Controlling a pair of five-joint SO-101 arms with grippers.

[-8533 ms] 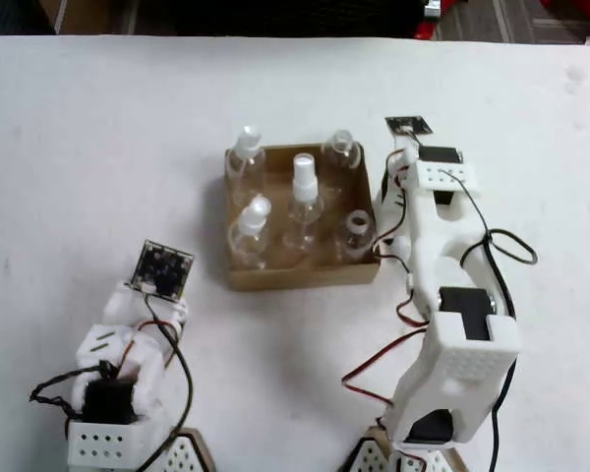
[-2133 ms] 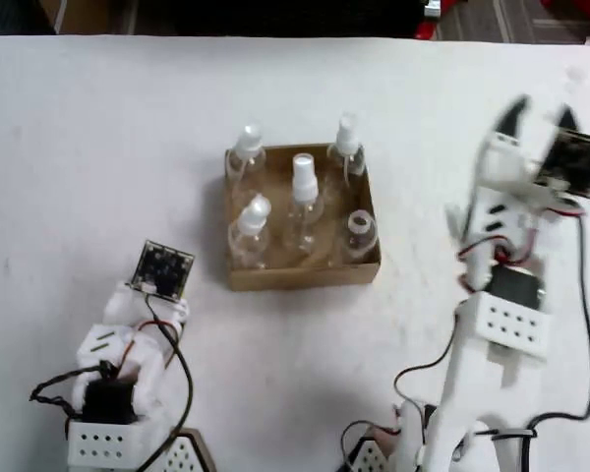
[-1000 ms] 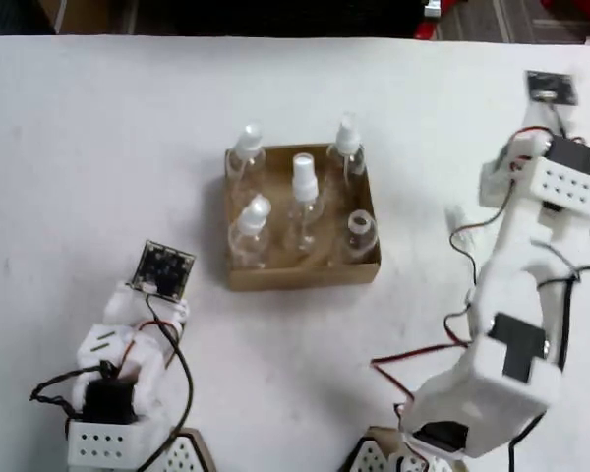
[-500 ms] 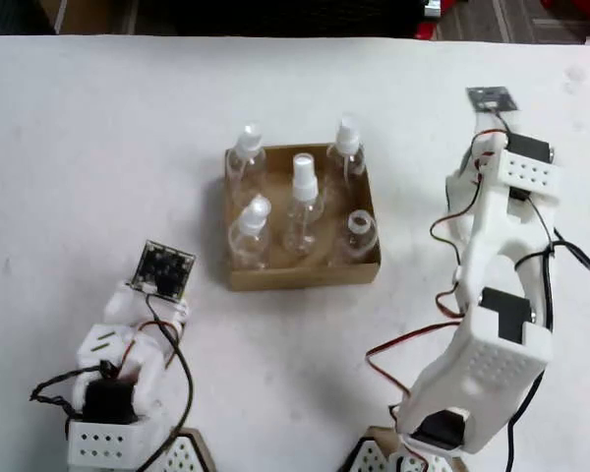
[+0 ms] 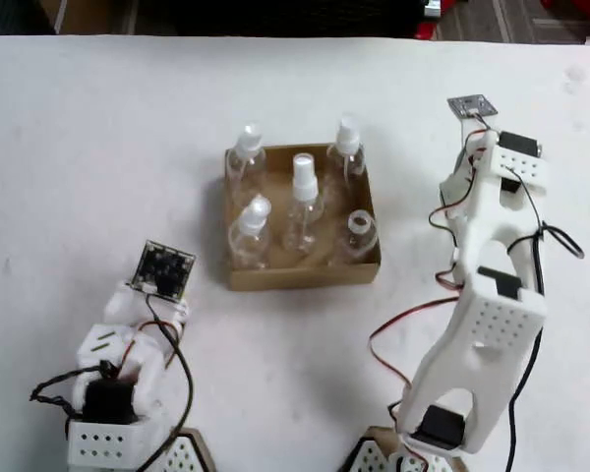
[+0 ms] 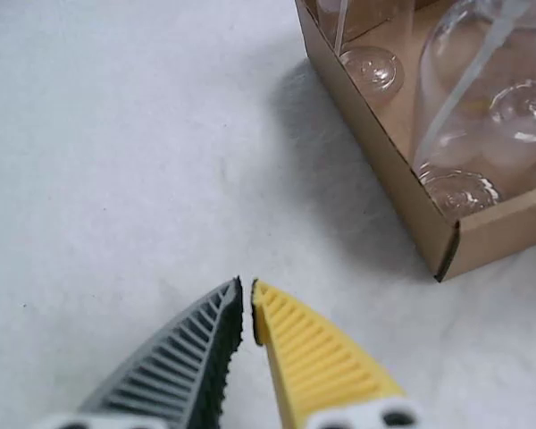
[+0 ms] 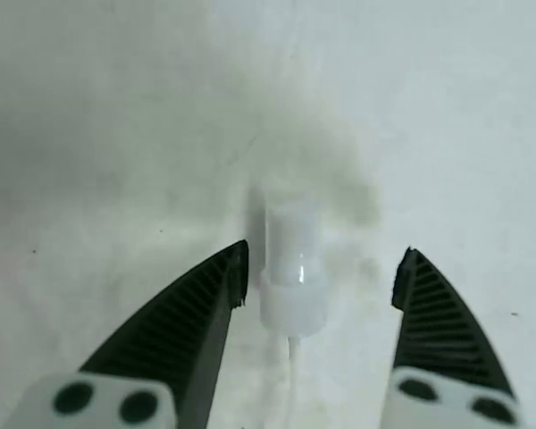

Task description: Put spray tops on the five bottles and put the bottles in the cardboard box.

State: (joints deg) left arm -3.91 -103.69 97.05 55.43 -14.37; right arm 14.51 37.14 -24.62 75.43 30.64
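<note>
Between the right gripper's [image 7: 322,265] wide-apart jaws lies a loose spray top [image 7: 293,268] on the white table [image 5: 98,138]. Its head points out past the fingertips and its thin tube runs back toward the gripper's body. It sits just beside one jaw and well clear of the other.

The left gripper [image 6: 247,290] has its grey and yellow jaws drawn together, with only a slit between them and nothing held. Beyond its tips, off to the yellow jaw's side, stands the cardboard box [image 5: 300,276], near but not touching.

The box holds five clear bottles, all upright. Four wear spray tops: two at the back [image 5: 246,159] [image 5: 346,149], one in the middle [image 5: 304,195] and one at the front [image 5: 251,231]. The fifth bottle [image 5: 357,234], in the front corner nearest the right arm, has a bare neck.
</note>
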